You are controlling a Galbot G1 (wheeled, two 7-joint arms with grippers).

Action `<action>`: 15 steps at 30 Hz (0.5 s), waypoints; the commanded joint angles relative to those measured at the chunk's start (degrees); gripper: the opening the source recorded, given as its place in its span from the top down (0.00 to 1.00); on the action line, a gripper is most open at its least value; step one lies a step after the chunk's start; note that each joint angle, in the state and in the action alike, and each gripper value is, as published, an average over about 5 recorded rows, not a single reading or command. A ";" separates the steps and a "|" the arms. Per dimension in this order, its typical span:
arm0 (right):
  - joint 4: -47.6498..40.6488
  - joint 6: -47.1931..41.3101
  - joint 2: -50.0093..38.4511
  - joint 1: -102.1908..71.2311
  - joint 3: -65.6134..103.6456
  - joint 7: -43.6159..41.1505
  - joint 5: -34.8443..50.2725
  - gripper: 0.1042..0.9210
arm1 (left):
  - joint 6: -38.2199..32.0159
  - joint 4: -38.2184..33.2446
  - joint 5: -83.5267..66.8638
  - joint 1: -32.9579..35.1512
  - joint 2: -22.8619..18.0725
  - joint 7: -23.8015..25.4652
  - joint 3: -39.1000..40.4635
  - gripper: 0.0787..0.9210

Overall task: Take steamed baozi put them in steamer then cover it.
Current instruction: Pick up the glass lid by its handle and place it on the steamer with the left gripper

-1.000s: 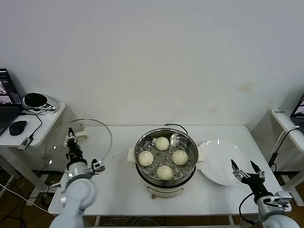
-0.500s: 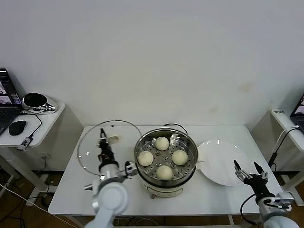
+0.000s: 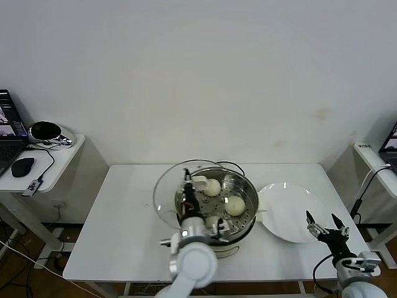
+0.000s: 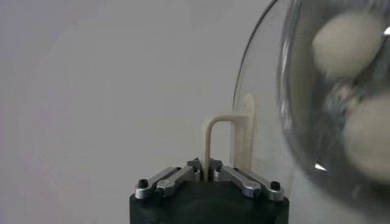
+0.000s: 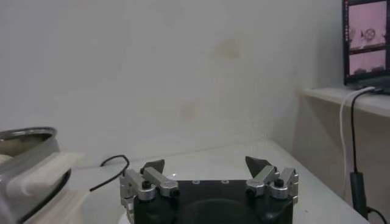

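The steel steamer (image 3: 243, 190) stands mid-table with steamed baozi (image 3: 234, 205) on its perforated tray; another baozi (image 3: 212, 187) shows through glass. My left gripper (image 3: 188, 187) is shut on the cream handle (image 3: 200, 180) of the clear glass cover (image 3: 166, 197), which hangs tilted over the steamer's left half. In the left wrist view the left gripper (image 4: 204, 167) pinches the handle (image 4: 242, 134), and baozi (image 4: 350, 36) show through the cover (image 4: 268, 91). My right gripper (image 3: 323, 225) waits open at the front right, beside the plate; the right gripper (image 5: 207, 164) holds nothing.
A flat white plate (image 3: 288, 211) lies right of the steamer. The black cord (image 3: 226, 164) runs behind the pot. A side table (image 3: 43, 167) at the left carries a laptop and a mouse (image 3: 23, 166). Another side surface (image 3: 372, 158) stands at the right.
My left gripper has carried the cover rightward from beyond the table's left edge to over the steamer's left side. The right gripper has stayed in place.
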 commanded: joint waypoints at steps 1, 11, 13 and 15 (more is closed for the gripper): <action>-1.30 0.23 0.32 0.45 -0.03 -0.05 -0.33 0.12 | 2.48 4.64 -1.36 -3.79 -2.73 -0.53 9.15 0.92; -1.92 0.59 0.42 0.71 -0.53 -0.14 -0.77 0.12 | 2.57 7.53 0.05 -5.00 -3.01 2.01 8.28 0.92; -2.12 0.69 0.47 0.87 -0.64 -0.17 -0.89 0.12 | 2.58 7.74 0.10 -5.16 -3.03 2.38 7.94 0.92; -2.22 0.70 0.48 1.03 -0.69 -0.16 -0.95 0.12 | 2.58 8.06 0.15 -5.15 -3.02 2.26 7.79 0.92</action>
